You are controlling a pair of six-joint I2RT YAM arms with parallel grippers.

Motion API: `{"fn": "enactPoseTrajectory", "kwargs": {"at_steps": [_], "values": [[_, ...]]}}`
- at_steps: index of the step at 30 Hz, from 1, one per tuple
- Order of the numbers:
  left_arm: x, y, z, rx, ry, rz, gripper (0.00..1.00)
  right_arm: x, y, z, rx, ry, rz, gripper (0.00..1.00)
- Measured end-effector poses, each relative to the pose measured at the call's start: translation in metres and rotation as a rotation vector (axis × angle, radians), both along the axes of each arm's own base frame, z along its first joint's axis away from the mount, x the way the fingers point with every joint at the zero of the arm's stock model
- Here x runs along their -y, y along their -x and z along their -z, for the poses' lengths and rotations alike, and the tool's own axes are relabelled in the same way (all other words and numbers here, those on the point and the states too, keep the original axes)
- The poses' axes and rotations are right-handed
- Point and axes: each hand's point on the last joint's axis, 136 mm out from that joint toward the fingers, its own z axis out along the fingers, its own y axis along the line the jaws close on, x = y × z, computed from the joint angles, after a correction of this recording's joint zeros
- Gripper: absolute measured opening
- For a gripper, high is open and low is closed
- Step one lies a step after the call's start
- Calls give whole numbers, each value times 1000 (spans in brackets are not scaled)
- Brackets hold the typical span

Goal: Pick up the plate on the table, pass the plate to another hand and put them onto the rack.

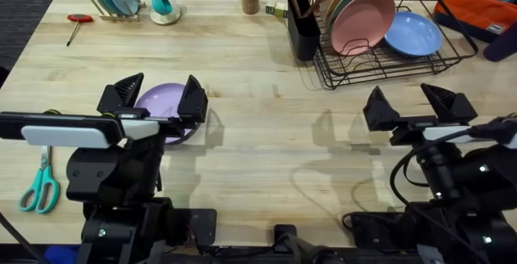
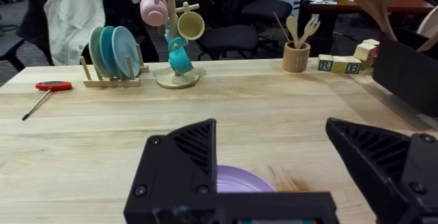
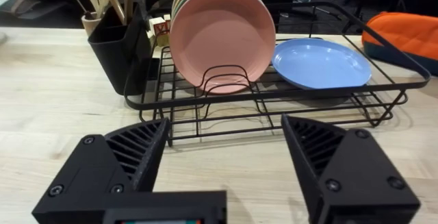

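The plate lies flat on the table, directly under my left gripper, whose fingers stand wide apart above it, one to each side of the lavender disc, clasping nothing. Through the left wrist camera I see the plate peeking out between them. My right gripper hangs spread and empty, well apart from the plate, just short of the rack, where a pink plate stands upright and a blue plate lies flat.
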Motion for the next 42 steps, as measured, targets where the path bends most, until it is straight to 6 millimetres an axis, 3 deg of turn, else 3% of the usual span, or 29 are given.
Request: {"fn": "enactPoseTrajectory", "kwargs": {"at_steps": [17,23,27,33,42], "values": [[-5,0,1,-2,-10,-27,994,6,0,-4,16,25,31,995],[-6,6,8,-94,-10,-34,994,7,4,-8,-15,33,34,995],[-6,15,-18,-106,-11,-34,994,7,12,-26,-68,49,32,993],[-6,21,-61,-127,-11,-35,994,7,15,-77,-85,92,26,993],[-6,-1,-116,-173,-12,-34,993,-1,-22,-122,-197,98,-31,994]]}}
